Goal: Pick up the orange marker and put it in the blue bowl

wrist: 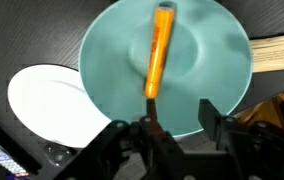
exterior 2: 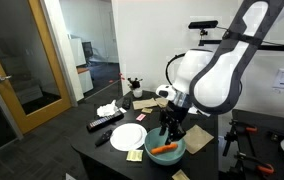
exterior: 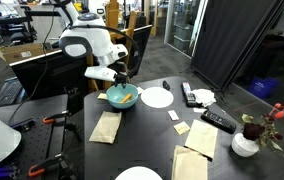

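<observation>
So the arm (exterior 2: 217, 75) is seen bent over the table (exterior: 152, 122), elbow up high and wrist pointed straight down. The gripper (wrist: 180, 125) is hung right above the blue bowl (wrist: 112, 70). In the wrist view the jaws are spread wide with nothing pinched between them, so it's not gripping anything. The orange marker (wrist: 157, 52) is laid inside the bowl, running from around the middle up toward 12 o'clock. Its near end is just above the finger (wrist: 147, 135) down at 6 o'clock. It's not actually touching, though. A white plate (wrist: 47, 100) is sat just beside the bowl at 9 o'clock.
</observation>
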Robot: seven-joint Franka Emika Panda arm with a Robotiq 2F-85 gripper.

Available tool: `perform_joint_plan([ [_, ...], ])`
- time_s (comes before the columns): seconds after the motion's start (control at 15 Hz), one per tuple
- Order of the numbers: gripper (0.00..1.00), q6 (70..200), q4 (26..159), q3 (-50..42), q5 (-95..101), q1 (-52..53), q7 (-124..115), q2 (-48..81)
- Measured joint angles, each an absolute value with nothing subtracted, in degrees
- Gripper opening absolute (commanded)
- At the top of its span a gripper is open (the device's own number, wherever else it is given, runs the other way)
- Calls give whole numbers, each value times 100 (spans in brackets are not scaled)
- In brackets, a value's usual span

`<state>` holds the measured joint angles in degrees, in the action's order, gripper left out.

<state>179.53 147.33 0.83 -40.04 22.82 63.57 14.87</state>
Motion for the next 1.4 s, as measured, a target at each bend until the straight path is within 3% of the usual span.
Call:
perform_joint_plan([
  [0.2, 100, 17968, 14716, -9, -4004, 2280, 6352, 1466],
  [0.8, 100, 17722, 14947, -835, -3696, 2292, 6217, 615],
  [1.4, 100, 16854, 15067, -1704, -1527, 2208, 4633, -246],
])
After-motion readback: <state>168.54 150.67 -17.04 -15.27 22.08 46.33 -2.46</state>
